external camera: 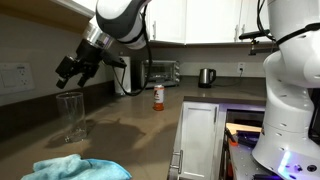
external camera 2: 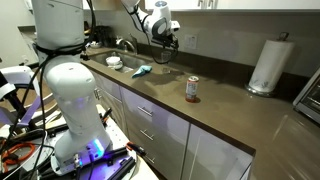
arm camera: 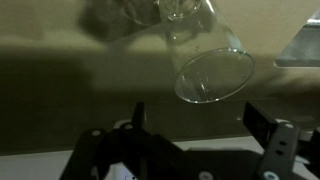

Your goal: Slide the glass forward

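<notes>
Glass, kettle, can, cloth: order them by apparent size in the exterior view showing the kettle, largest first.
cloth, nearest and cut off by the frame
glass
kettle
can
Kettle and can look close in height; the kettle stands farther back.

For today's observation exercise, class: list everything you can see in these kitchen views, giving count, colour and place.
tall clear cylindrical drinking glass: one, colourless, upright on the counter below the gripper
small orange-labelled drink can with metal top: one, mid-counter
crumpled blue cloth: one, at the counter's near edge
kettle: one, dark, by the back wall
paper towel roll: one, white, upright on the counter
long countertop: one, brown
robot arm: one, white, base beside the counter
gripper: one, black, open, above the glass
</notes>
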